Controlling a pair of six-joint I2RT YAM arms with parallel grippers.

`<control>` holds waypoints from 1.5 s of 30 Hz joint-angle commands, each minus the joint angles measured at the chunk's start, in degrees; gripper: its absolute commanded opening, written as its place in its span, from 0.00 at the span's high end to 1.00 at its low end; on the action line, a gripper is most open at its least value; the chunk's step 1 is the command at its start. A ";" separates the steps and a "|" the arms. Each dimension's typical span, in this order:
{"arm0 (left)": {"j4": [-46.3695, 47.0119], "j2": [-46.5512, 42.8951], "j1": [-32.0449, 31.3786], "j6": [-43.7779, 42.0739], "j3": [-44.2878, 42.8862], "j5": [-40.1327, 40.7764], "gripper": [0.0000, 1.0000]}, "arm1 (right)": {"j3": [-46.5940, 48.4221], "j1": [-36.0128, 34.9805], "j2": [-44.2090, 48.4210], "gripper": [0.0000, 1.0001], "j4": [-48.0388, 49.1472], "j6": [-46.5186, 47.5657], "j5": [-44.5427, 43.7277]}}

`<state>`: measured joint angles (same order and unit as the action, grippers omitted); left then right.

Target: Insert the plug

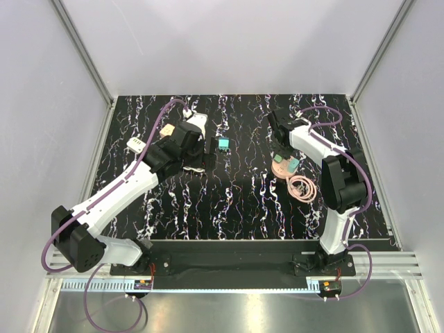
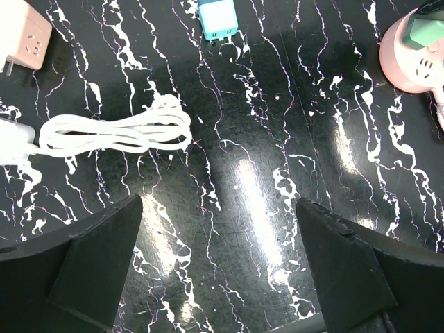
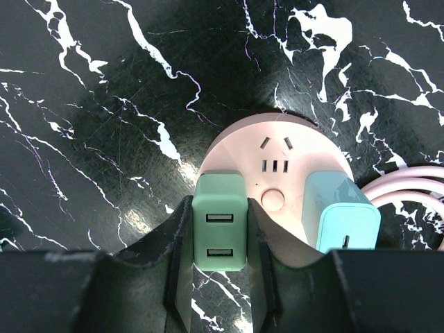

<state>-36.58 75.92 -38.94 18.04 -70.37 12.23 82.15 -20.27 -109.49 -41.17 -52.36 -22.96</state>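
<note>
My right pincer [image 3: 218, 208] clamps green plug [image 3: 219, 232] | plug seemingly seated in pink socket [image 3: 274, 152], teal charger [image 3: 343, 218] beside | my left pincer [image 2: 218, 201] spread wide

table [image 1: 236, 208]: black, white-veined | walls [image 1: 229, 41]: plain pale grey | corner posts [image 1: 84, 52]: aluminium | glare on top

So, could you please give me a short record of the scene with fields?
left gripper: open, above the table, holding nothing
right gripper: shut on green charger
green charger: at edge of pink round socket; seating unclear
blue charger: on the pink round socket
loose on table: white cable, teal charger, pink adapter
</note>
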 commanded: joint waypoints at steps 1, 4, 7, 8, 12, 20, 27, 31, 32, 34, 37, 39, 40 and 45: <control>1.33 -1.04 0.53 -0.11 -0.30 1.22 0.01 | -3.84 -1.17 -4.32 1.00 -3.66 -0.82 1.60; 1.33 -1.21 0.70 0.06 -0.30 2.00 0.01 | -3.31 -2.14 -5.55 1.00 -3.92 -0.82 0.90; 1.33 -1.91 0.79 0.24 -0.03 3.67 0.01 | -2.70 -2.93 -7.04 1.00 -4.62 -0.73 0.47; 1.33 -2.44 0.79 0.33 0.06 4.20 0.01 | -2.52 -3.02 -7.40 1.00 -4.80 -0.81 0.11; 1.33 -3.93 0.97 0.85 0.49 7.97 0.01 | -3.84 -3.19 -9.07 1.00 -3.84 -0.82 1.42; 1.51 -5.52 1.58 1.82 1.02 11.24 0.01 | -5.77 -3.81 -10.39 1.00 -1.19 -1.34 3.89; 1.42 -5.52 2.20 2.17 1.11 11.06 0.01 | -8.58 -4.69 -9.95 1.00 -0.05 -3.28 3.18; 1.51 -5.26 2.37 2.17 1.11 10.97 0.01 | -8.32 -4.69 -10.57 1.00 0.56 -2.75 3.98; 1.60 -5.26 2.38 2.17 1.11 11.06 0.01 | -8.15 -4.51 -10.22 1.00 0.74 -2.40 3.98; 1.51 -5.08 2.38 2.35 1.11 11.24 0.01 | -7.19 -4.16 -8.81 1.00 1.00 -0.82 4.50; 1.60 -4.82 2.46 2.35 1.20 11.24 0.01 | -5.25 -3.02 -5.74 0.94 0.65 1.73 5.12; 1.60 -4.73 2.46 2.35 1.29 11.24 0.01 | -3.94 -2.41 -2.68 0.78 0.56 3.57 4.77; 1.60 -4.64 2.46 2.43 1.20 11.24 0.01 | -3.40 -2.40 -1.61 0.67 0.39 4.19 4.51; 1.86 -4.81 2.46 4.89 1.20 11.85 0.01 | 1.16 -2.32 3.40 0.34 0.30 11.64 6.87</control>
<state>-36.71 71.72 -36.77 20.97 -69.47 22.41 80.38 -22.41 -109.32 -39.90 -46.44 -20.99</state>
